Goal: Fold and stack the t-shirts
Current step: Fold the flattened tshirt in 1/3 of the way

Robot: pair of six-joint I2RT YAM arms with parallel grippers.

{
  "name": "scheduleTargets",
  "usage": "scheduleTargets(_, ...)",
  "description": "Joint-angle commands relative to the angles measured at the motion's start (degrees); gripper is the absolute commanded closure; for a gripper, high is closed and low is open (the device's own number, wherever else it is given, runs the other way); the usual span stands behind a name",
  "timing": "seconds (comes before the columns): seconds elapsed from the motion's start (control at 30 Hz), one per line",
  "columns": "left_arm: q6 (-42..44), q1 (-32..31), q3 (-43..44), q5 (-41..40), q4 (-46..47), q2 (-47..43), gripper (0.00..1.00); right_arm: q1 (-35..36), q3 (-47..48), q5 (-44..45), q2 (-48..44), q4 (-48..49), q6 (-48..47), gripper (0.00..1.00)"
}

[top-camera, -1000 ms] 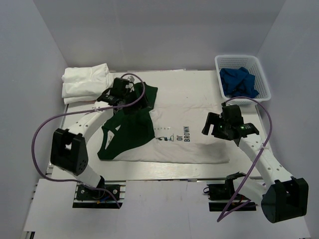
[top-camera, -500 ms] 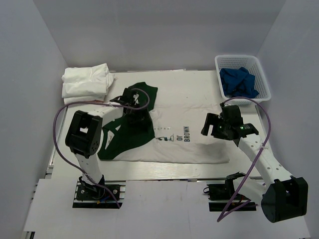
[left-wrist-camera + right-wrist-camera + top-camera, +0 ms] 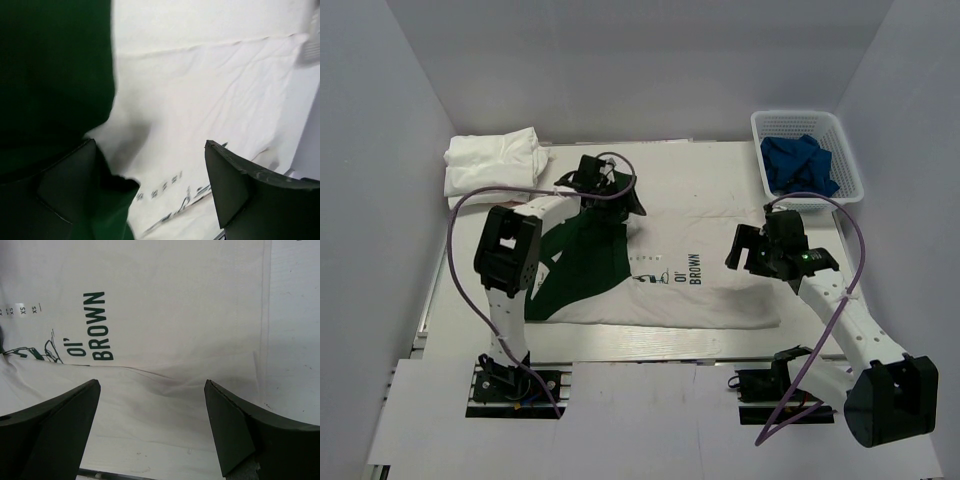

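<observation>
here the charlie brown t-shirt (image 3: 690,270) lies flat mid-table, one green sleeve (image 3: 582,255) folded inward, so the left gripper (image 3: 150,145) hovers spread-jawed by the other, still unfolded, while the right gripper (image 3: 151,383), jaws likewise apart, hangs above the hem, probably ready to fold next.

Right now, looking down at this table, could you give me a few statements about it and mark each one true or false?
1. The basket holds blue cloth. True.
2. The right end effector is shut on the printed shirt. False: it is open, with nothing between its fingers.
3. A pile of folded white shirts lies at the far left. True.
4. The printed shirt has red sleeves. False: its sleeves are dark green.
</observation>
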Motion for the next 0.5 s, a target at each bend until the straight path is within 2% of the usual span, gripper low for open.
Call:
scheduleTargets(0.0,0.00,-0.35,6.33,4.29,2.52,1.85,0.00,-0.30,1.47,2.28,0.81,1.68,0.54,0.10)
scheduleTargets(0.17,0.00,-0.35,13.98,4.82,-0.20,5.11,0.00,-0.22,3.23,5.09,1.78,2.29,3.53,0.10)
scheduleTargets(0.3,1.66,-1.39,17.67,4.13,-4.23,4.94,0.00,-0.31,4.63,3.34,2.30,2.82,3.62,0.10)
scheduleTargets(0.4,3.07,-1.40,15.49,-2.70,-10.02,1.87,0.00,-0.13,4.02,1.93,2.22,2.90,2.83,0.10)
scheduleTargets(0.47,3.08,-0.70,9.09,-5.10,-10.05,-4.09,0.00,-0.04,2.97,0.27,1.61,3.52,2.65,0.10)
